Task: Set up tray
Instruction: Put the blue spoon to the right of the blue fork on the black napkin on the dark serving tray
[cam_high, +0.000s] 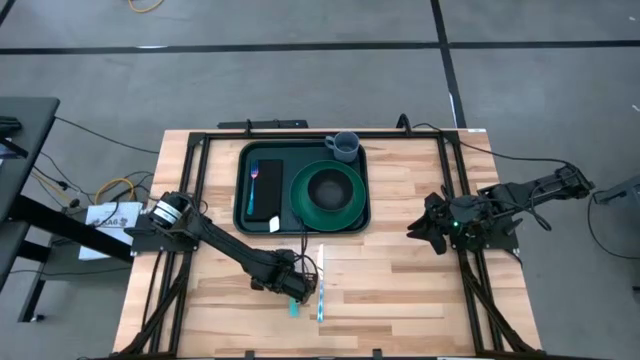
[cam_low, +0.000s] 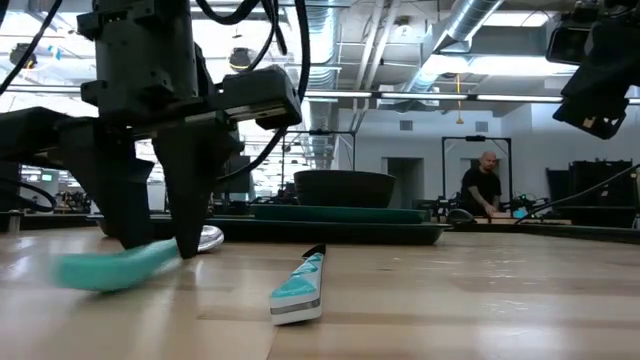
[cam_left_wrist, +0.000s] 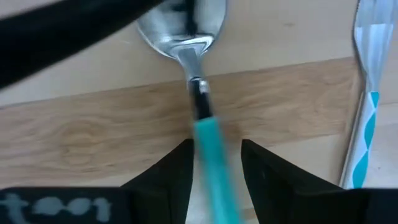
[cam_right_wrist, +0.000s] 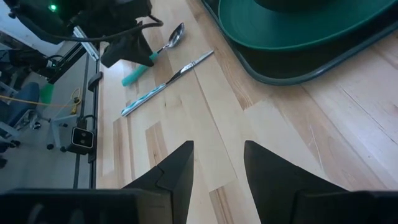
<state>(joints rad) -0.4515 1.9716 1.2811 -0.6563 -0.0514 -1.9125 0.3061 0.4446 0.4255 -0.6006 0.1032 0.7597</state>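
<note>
While the left gripper (cam_high: 297, 287) stands low over the bare wood of the light wooden slatted table (cam_high: 400, 290), we record its two dark fingers (cam_left_wrist: 168, 174) parted a little, one on each side of the turquoise handle of a metal spoon (cam_left_wrist: 198, 106) — whether the pads actually press the handle we cannot tell. From table height the spoon lies flat on the wood, its bowl toward the tray and its handle running back between the fingers. Just beside it, and apart from it, lies a metal table knife with a turquoise-and-white patterned handle (cam_high: 320, 282), roughly parallel to the spoon.

We find the large dark green rectangular plastic tray (cam_high: 240, 190) at the far middle of the table, well apart from the left gripper. On it we note a round green plate (cam_high: 302, 205) with a dark green bowl (cam_high: 333, 187) seated on it, a narrow black rectangular napkin (cam_high: 268, 188) on the left part of the tray, and a blue-handled fork (cam_high: 254, 184) lying on that napkin. A grey mug (cam_high: 345, 146) stands upright at the tray's far right corner.

The right gripper (cam_high: 428, 228) waits above the right side of the table — its fingers (cam_right_wrist: 177, 165) stand open with nothing between them.

A person (cam_low: 483, 188) stands in the room beyond the table.
</note>
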